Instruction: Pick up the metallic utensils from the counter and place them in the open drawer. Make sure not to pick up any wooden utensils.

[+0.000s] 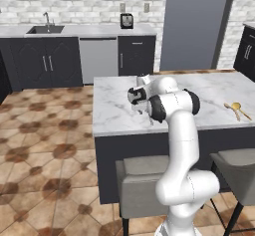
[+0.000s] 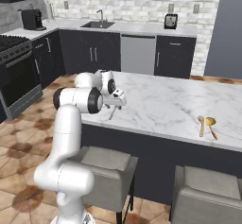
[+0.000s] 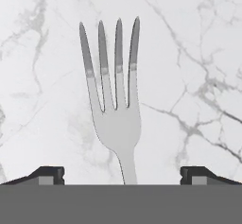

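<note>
My gripper (image 3: 122, 176) hangs wide open (holding nothing) over the fork (image 3: 115, 105), which lies flat on the counter (image 3: 189, 53).

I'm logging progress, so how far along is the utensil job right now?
Nothing looks put away yet. In hand: the open gripper hangs right over the fork, which lies flat on the counter, a fingertip on each side, not yet gripping. Left: close on the fork, carry it to the drawer, leave the wooden utensils alone.
</note>
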Controlling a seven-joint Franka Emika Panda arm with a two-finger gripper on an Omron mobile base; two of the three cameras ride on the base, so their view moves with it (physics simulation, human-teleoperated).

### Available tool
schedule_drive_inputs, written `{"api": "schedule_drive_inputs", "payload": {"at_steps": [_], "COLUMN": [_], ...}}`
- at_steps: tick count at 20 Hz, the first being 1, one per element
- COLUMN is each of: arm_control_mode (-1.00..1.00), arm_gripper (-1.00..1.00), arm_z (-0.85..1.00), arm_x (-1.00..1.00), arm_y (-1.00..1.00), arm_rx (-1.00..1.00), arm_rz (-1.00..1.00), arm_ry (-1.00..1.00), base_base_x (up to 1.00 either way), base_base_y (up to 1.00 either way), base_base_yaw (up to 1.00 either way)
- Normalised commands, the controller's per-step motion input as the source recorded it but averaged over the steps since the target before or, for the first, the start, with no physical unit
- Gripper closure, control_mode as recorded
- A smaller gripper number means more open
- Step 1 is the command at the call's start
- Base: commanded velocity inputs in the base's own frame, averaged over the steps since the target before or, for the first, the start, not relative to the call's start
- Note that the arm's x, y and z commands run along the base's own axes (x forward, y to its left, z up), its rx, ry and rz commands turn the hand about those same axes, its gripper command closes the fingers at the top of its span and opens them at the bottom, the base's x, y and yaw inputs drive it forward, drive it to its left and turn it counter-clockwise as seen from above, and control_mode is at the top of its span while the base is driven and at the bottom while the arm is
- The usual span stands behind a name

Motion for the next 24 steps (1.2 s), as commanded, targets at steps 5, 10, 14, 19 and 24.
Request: {"api": "schedule_drive_inputs", "payload": {"at_steps": [5, 10, 14, 19, 24], "arm_control_mode": [-1.00, -1.00, -1.00, -1.00, -1.00], "arm_gripper": [-1.00, -1.00, -1.00, -1.00, -1.00], "arm_z": [-0.74, -0.76, -1.00, -0.92, -0.21], "arm_x": [-0.62, -0.71, -0.52, -0.42, -0.20], "arm_y": [0.00, 0.00, 0.00, 0.00, 0.00], "arm_rx": [0.00, 0.00, 0.00, 0.00, 0.00], "arm_rz": [0.00, 0.00, 0.00, 0.00, 0.00], "arm_ry": [-0.04, -0.02, -0.03, -0.01, 0.02], "base_base_x": [0.00, 0.00, 0.00, 0.00, 0.00], "base_base_y": [0.00, 0.00, 0.00, 0.00, 0.00], "base_base_yaw": [0.00, 0.00, 0.00, 0.00, 0.00]}}
